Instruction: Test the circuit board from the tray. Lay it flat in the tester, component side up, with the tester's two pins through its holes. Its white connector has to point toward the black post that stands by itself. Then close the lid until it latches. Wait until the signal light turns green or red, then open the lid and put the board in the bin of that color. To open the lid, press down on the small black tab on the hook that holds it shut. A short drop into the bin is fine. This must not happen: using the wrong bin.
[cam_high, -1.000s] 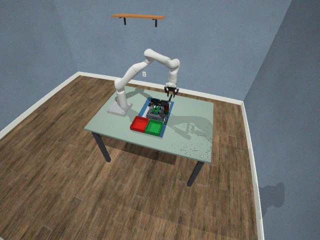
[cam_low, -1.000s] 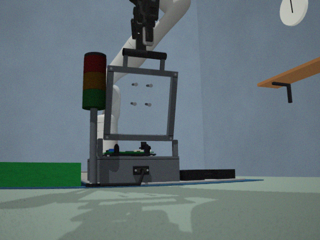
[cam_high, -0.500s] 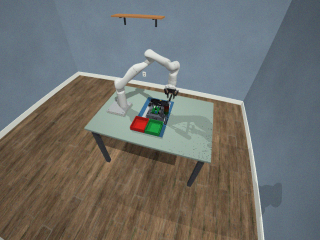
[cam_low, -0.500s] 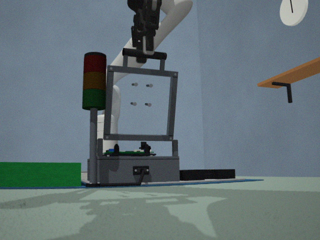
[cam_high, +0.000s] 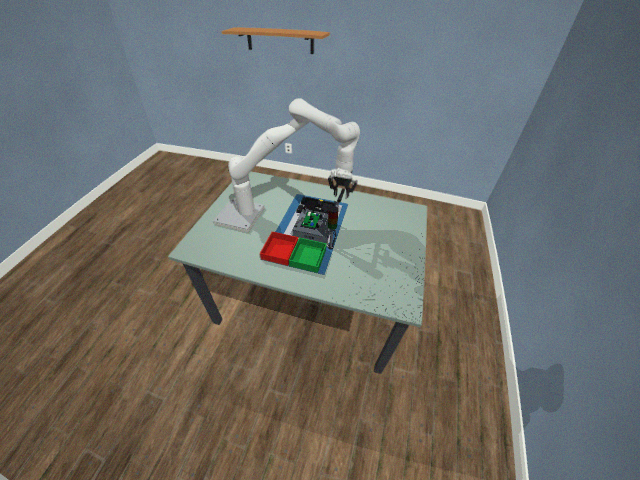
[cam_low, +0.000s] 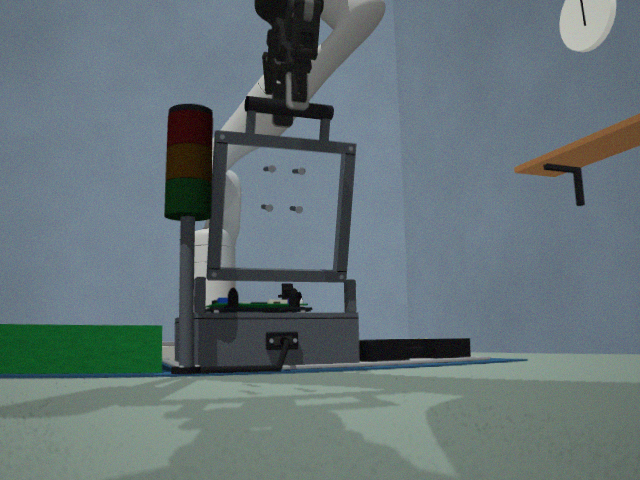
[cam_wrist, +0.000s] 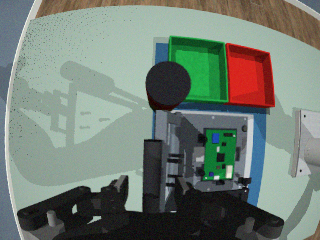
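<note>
On top of the grey tester (cam_high: 305, 231) (cam_low: 325, 338) (cam_wrist: 200, 121), the circuit board (cam_high: 312, 220) (cam_low: 258, 305) (cam_wrist: 220, 154) lies component side up; whether both pins pass through its holes cannot be told. Its white connector (cam_wrist: 229, 171) is at the board end away from the bins. The framed lid (cam_low: 345, 211) stands raised, with four small rods at its middle. The gripper (cam_high: 339, 193) (cam_low: 289, 108) (cam_wrist: 151, 186) is at the lid's black handle (cam_low: 320, 110) (cam_wrist: 152, 172), one finger on each side. Its fingers are moderately spread, with visible gaps to the bar in the wrist view. Beside the tester, the signal light (cam_high: 333, 219) (cam_low: 188, 160) (cam_wrist: 168, 85) shows dim red, amber and green sections. Nearby, the green bin (cam_high: 308, 254) (cam_low: 80, 348) (cam_wrist: 198, 70) and red bin (cam_high: 279, 248) (cam_wrist: 250, 75) sit side by side; no board is in either. A low black tray (cam_low: 413, 349) lies on the tester's opposite side.

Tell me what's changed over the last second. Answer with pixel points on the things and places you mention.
The end effector (cam_high: 342, 194) (cam_low: 289, 114) (cam_wrist: 151, 186) moved down, bringing its fingers lower around the lid's black handle bar (cam_high: 340, 196) (cam_low: 323, 110) (cam_wrist: 153, 155). They now straddle it, with gaps visible in the wrist view, so no grip shows yet; nothing was let go. The raised lid (cam_low: 284, 140) and the circuit board (cam_high: 312, 220) (cam_low: 258, 305) (cam_wrist: 221, 155) in the tester (cam_high: 309, 232) (cam_low: 232, 341) (cam_wrist: 232, 125) stayed as they were.
</note>
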